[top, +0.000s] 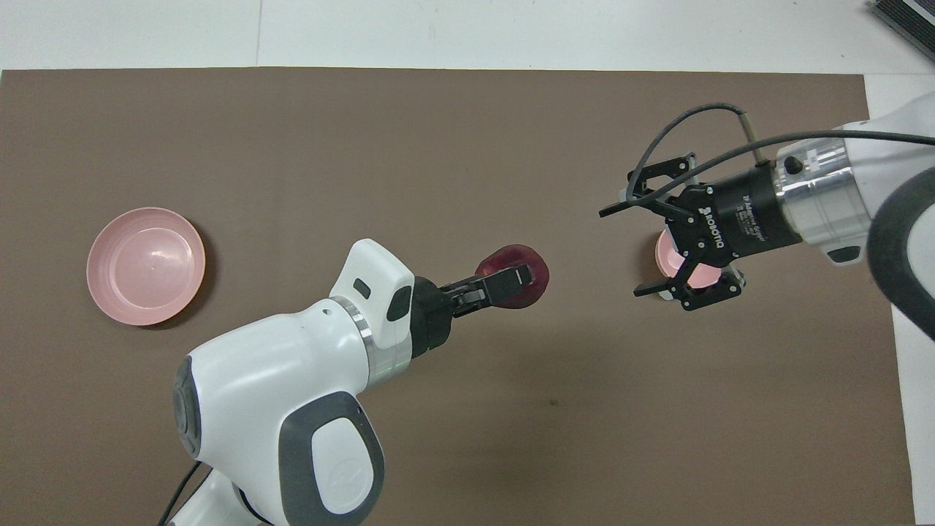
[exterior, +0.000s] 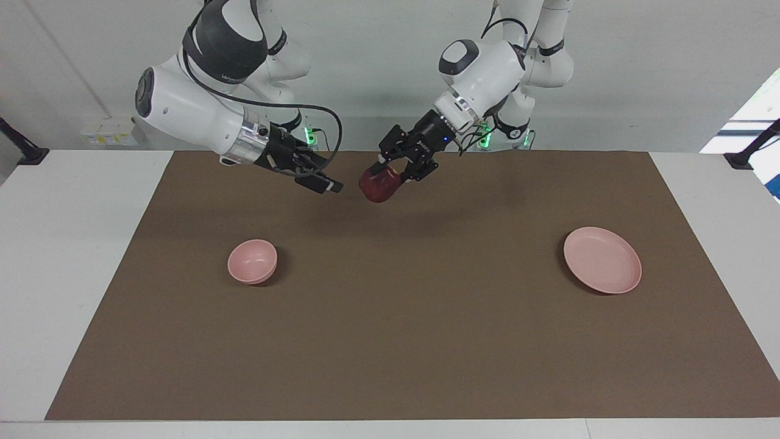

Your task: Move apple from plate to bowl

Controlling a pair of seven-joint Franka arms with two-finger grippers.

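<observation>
My left gripper (exterior: 382, 177) (top: 520, 276) is shut on the dark red apple (exterior: 378, 186) (top: 505, 257) and holds it in the air over the middle of the brown mat. My right gripper (exterior: 333, 186) (top: 622, 252) hangs open and empty, level with the apple and a short gap from it. In the overhead view it covers most of the small pink bowl (exterior: 251, 261) (top: 666, 256), but it is well above the bowl. The wide pink plate (exterior: 602, 259) (top: 144, 264) lies empty toward the left arm's end.
The brown mat (exterior: 390, 341) covers most of the white table. A dark object (top: 906, 18) sits at the table's corner farthest from the robots at the right arm's end.
</observation>
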